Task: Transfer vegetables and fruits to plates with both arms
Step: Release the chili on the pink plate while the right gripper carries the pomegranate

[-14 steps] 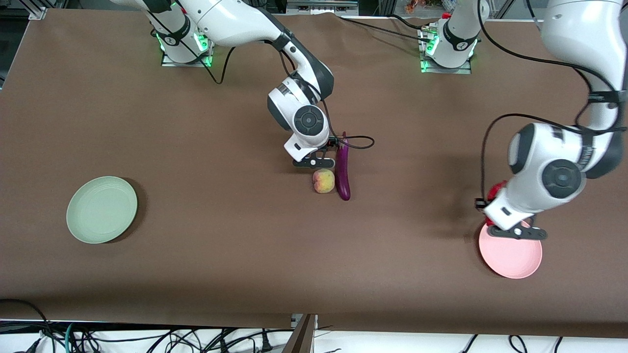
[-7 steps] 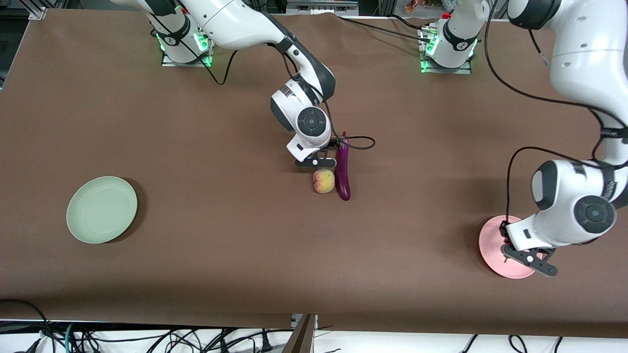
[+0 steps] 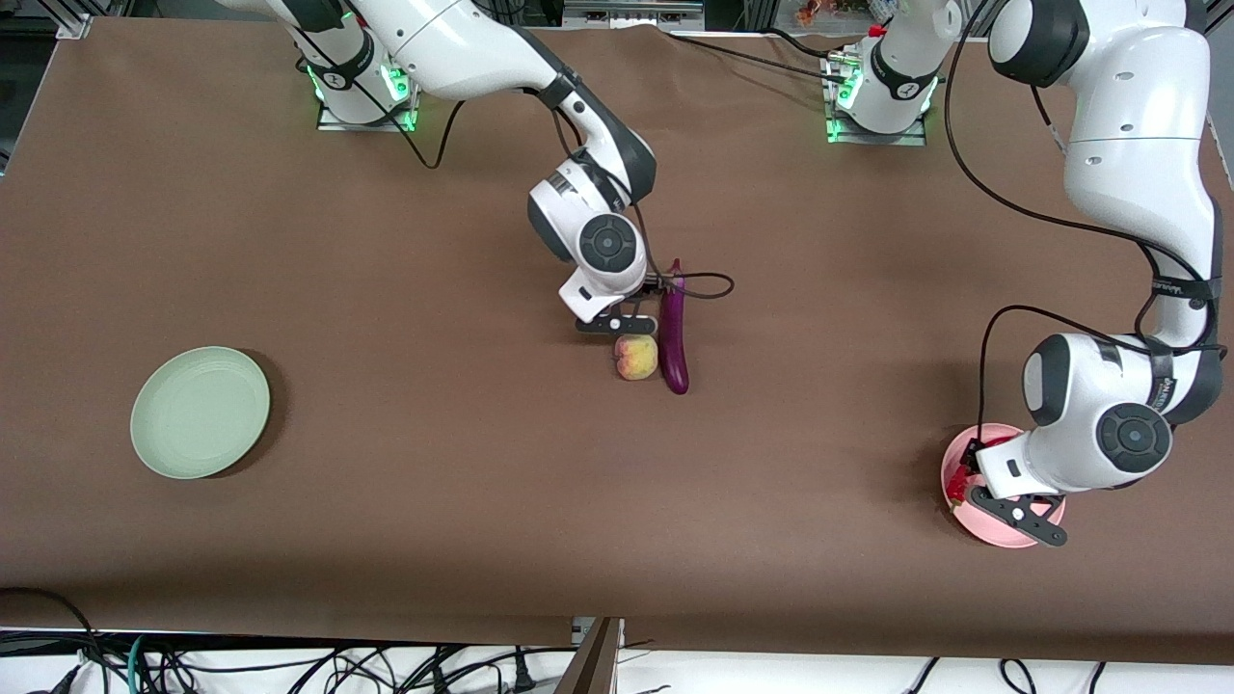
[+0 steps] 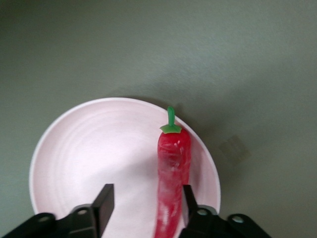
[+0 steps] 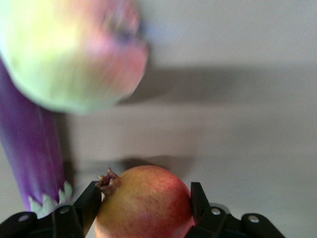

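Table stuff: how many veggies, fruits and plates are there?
Veggies: 2, the eggplant and the chili pepper.
Fruits: 2, the peach and the red fruit.
Plates: 2, the green plate and the pink plate.
Total: 6

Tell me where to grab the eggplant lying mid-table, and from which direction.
Grip the eggplant around its slim middle, coming straight down from above, fingers closing across its width. It lies flat, lengthwise toward the front camera. The peach sits against its thicker end, so probably stay nearer the capped end, clear of the fruit.
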Robot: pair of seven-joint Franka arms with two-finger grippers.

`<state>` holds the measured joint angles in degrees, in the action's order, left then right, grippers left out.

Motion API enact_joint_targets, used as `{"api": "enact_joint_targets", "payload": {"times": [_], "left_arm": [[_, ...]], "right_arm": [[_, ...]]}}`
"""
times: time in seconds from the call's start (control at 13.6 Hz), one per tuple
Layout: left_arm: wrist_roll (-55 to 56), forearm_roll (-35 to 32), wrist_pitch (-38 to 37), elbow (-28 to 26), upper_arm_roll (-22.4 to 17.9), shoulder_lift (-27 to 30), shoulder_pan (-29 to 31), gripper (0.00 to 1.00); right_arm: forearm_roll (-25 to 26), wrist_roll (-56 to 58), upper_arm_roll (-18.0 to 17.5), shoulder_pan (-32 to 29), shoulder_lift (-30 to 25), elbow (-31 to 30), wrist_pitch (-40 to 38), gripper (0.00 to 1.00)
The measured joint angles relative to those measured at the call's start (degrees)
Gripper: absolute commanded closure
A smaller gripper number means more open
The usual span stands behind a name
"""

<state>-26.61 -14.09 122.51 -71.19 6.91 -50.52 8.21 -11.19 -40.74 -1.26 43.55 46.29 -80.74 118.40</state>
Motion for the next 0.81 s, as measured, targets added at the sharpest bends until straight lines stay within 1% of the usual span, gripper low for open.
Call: {"api": "enact_joint_targets", "payload": {"times": [0.15, 0.22, 0.44, 0.59, 0.66, 0.81], "left_arm": [[-0.01, 0.23, -0.99, 0.88, 0.31, 0.73, 0.23, 0.00], [0.06, 0.88, -3.36, 1.18, 0.82, 1.61, 0.23, 0.00], [0.21, 4.80, -13.30, 1.67, 1.85, 6.27, -0.17, 0.00], [1.86, 8.19, -20.70, 1.62, 2.89, 9.34, -0.24, 0.00], [4.30, 9.21, -23.39, 1.35, 4.13, 10.61, -0.25, 0.00], [12.31, 10.37, -25.73, -0.96, 8.46, 12.99, -0.26, 0.00]], "right_arm": [[0.00, 6.53, 0.68, -5.65, -2.46, 1.15, -6.76, 0.82], [0.02, 11.59, 0.89, -9.84, -4.06, 1.59, -10.47, 0.82], [1.17, 32.75, 1.32, -25.35, -7.63, 1.76, -18.83, 0.82], [4.85, 46.83, 1.34, -35.35, -7.94, 1.69, -20.55, 0.82], [6.97, 53.04, 1.30, -39.79, -7.83, 1.58, -20.65, 0.82], [10.63, 61.50, 1.23, -46.11, -7.45, 1.30, -20.34, 0.82]]}}
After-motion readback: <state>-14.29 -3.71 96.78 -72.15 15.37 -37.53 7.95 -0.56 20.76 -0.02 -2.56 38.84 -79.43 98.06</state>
